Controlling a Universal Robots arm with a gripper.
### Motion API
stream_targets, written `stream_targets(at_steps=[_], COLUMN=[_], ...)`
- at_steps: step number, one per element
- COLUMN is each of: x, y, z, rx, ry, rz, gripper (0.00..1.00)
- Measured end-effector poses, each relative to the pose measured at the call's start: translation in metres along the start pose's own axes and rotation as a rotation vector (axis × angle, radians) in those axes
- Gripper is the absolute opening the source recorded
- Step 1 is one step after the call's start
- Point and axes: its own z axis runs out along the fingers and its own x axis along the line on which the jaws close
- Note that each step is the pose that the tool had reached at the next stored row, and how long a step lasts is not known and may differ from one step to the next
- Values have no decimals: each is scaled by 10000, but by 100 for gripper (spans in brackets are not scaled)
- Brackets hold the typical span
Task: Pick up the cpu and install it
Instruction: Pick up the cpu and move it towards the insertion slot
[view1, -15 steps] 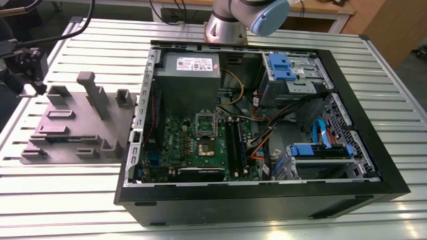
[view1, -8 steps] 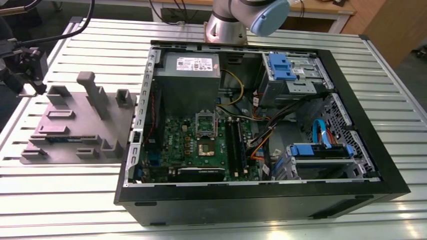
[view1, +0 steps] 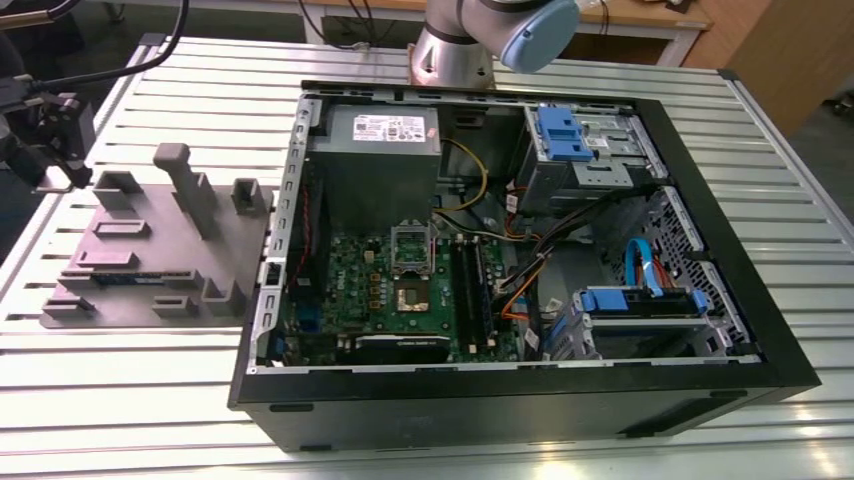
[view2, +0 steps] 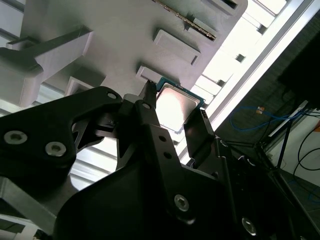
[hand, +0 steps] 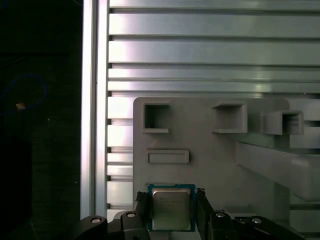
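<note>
Grey plastic fixture (hand: 210, 150) beneath; pinching thin silvery square cpu (hand: 170, 210) edgewise in black gripper (hand: 171, 196) — slight hold, could slip or tilt.

The cpu (hand: 171, 208) has a pale metal top with a soft, slightly brushed shine, and a thin blue board edge around it. The gripper (view2: 174, 106) is black and matt, with small bright metal screws (view2: 181, 201). The fixture (hand: 210, 165) is grey plastic, smooth and dull. The table (view1: 134, 400) is made of ribbed aluminium slats that reflect the light strongly. The computer case (view1: 534, 405) is black painted metal, matt, with glossy blue plastic brackets (view1: 561, 130) inside.
</note>
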Motion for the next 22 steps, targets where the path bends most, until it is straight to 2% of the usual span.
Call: stream_targets(at_steps=[12, 18, 22], x=[0, 0, 0], y=[0, 1, 3], z=[-21, -67, -132], rx=[1, -2, -11], ry=[3, 0, 2], rz=[0, 0, 0], gripper=[47, 47, 47])
